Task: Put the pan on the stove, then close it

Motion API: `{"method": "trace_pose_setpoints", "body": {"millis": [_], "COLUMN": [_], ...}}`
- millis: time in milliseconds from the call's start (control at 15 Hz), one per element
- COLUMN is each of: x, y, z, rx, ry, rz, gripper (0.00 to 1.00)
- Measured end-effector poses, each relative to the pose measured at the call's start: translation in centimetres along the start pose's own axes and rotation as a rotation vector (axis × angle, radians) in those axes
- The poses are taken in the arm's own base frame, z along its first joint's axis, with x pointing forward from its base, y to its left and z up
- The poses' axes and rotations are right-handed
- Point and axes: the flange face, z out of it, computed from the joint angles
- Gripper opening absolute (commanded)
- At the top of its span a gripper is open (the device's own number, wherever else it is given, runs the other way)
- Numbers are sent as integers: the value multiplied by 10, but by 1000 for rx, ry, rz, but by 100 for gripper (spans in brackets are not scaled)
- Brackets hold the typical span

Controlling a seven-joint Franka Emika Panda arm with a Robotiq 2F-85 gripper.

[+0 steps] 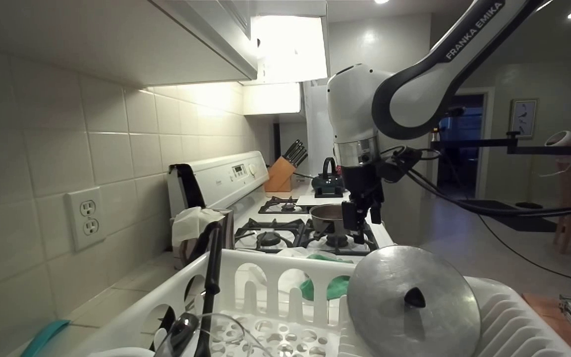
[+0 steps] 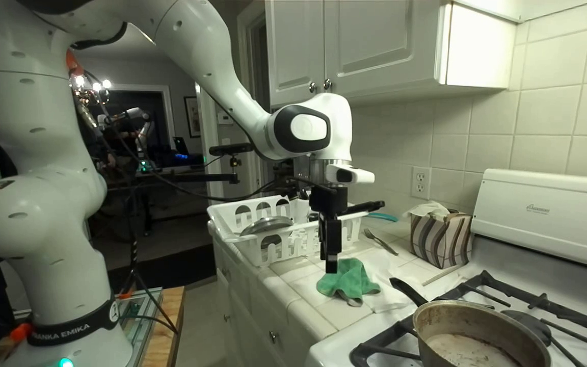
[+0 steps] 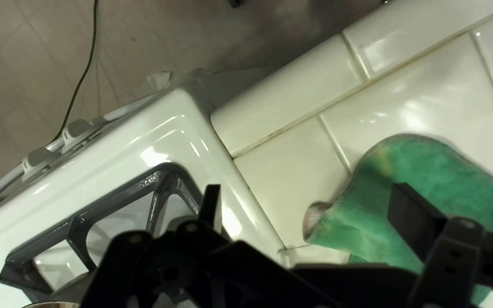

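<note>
The metal pan (image 2: 469, 349) sits upright on a front burner of the white stove (image 2: 553, 219), its black handle (image 2: 408, 292) pointing over the counter side. In the wrist view only a sliver of the pan's rim shows at the bottom left. My gripper (image 2: 331, 262) hangs downward above the counter, over the green cloth and apart from the pan. Its fingers stand wide apart in the wrist view, and the gap of the gripper (image 3: 308, 207) holds nothing. A round metal lid (image 1: 389, 307) with a black knob (image 1: 415, 297) leans in the dish rack.
The white dish rack (image 1: 285, 262) also holds utensils. A green cloth (image 2: 347, 280) lies on the tiled counter, near a fork (image 2: 381, 242) and a striped tissue box (image 2: 438, 242). A kettle (image 1: 328, 182) and knife block (image 1: 279, 176) stand beyond the stove. Cabinets (image 2: 375, 41) hang above.
</note>
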Motion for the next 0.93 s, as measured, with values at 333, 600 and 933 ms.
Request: {"method": "trace_pose_setpoints", "body": {"millis": [333, 600, 933], "x": [0, -5, -36], "y": [-13, -56, -130], "z": [-7, -47, -103], "rx": [-11, -90, -143], "ry": [22, 75, 159], "rz": [-70, -238, -490], "gripper": [100, 100, 100]}}
